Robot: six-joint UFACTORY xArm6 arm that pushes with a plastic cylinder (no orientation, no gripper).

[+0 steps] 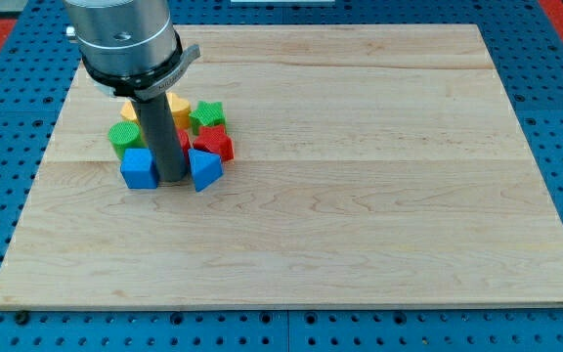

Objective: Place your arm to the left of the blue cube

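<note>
My tip [172, 179] rests on the counter [360, 215] between the blue cube [139, 168], touching at its 9 o'clock, and a blue triangular block [204, 169] at 3 o'clock. No jaws are in view. Green, yellow and red blocks cluster at 12 o'clock.

- blue triangle [204, 169], at the cluster's lower right
- red star [215, 142]
- green star [206, 115]
- green block [123, 135], left
- yellow blocks [176, 104], part-hidden
- wooden board [379, 186]

My tip [171, 179] sits between cube [139, 168] and wedge [204, 168].
</note>
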